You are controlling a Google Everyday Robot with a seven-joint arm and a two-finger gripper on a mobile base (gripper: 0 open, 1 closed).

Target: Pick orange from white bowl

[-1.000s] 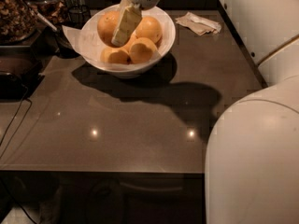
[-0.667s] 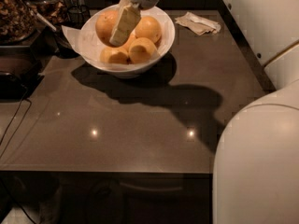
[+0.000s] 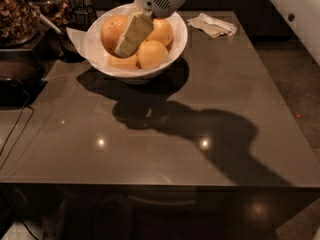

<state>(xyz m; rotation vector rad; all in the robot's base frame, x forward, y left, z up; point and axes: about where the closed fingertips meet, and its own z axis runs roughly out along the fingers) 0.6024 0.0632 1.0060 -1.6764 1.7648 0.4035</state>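
Observation:
The white bowl (image 3: 172, 51) stands at the back of the dark table, lined with white paper. Several oranges lie in it: a large one at the left (image 3: 111, 30), one at the back right (image 3: 163, 32), one at the front right (image 3: 151, 54) and one low at the front left (image 3: 121, 62). My gripper (image 3: 126, 48) reaches down from the top into the bowl, holding the large left orange between its fingers, with its cream tip over the front left orange. The orange behind it is partly hidden.
A crumpled napkin (image 3: 215, 24) lies on the table (image 3: 200, 184) at the back right. Jars of dark food (image 3: 17, 14) and a black appliance (image 3: 15, 79) stand at the left, with a cable (image 3: 15, 129) hanging off the left edge.
The large white arm segments that filled the right side have mostly left the view. The gripper stays in the bowl among the oranges, its tip at about the same height.

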